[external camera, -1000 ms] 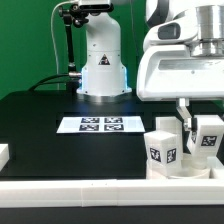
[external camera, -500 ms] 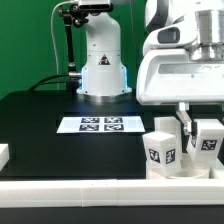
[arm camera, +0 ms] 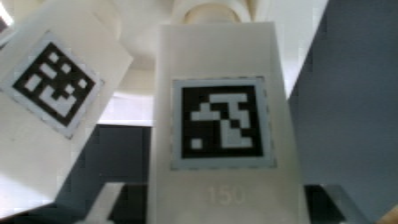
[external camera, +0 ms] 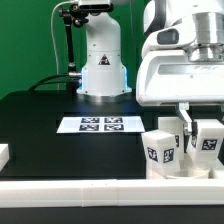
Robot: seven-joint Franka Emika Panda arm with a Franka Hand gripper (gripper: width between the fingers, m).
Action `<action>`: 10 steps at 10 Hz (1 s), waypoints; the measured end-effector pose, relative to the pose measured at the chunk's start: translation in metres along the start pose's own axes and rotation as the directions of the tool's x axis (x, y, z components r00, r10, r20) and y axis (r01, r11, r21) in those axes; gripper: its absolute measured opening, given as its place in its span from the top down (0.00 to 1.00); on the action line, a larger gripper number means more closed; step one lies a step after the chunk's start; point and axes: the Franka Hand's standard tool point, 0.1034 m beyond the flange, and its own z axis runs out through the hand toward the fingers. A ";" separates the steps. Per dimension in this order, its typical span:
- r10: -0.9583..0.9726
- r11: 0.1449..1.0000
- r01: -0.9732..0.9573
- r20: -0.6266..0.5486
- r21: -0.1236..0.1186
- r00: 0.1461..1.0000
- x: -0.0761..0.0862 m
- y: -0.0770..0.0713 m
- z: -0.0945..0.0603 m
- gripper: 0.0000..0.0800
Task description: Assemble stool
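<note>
In the lower right of the exterior view the gripper (external camera: 189, 122) hangs low among the tagged white stool legs — one leg (external camera: 160, 150) in front, another leg (external camera: 208, 140) at the frame's right edge. The wrist view shows a tagged leg (arm camera: 221, 120) upright between the two dark fingers (arm camera: 111, 205), which stand just beside it — contact cannot be told. The marker board (external camera: 99, 125) lies mid-frame on the black table (external camera: 40, 120).

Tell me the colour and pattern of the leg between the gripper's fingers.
White leg, bearing a black-and-white square tag; clearest in the wrist view.
</note>
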 end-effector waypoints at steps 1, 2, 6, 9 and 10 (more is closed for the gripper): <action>-0.001 1.000 0.001 0.000 0.000 1.000 -0.002 0.000 0.000 0.57; -0.001 1.000 0.001 0.004 -0.001 1.000 -0.004 0.001 0.001 0.57; -0.005 1.000 0.005 0.015 -0.003 1.000 -0.006 0.001 0.002 0.57; -0.007 1.000 0.007 0.009 -0.002 1.000 -0.006 0.001 0.002 0.57; -0.010 1.000 0.010 -0.021 0.000 1.000 -0.007 0.002 0.002 0.57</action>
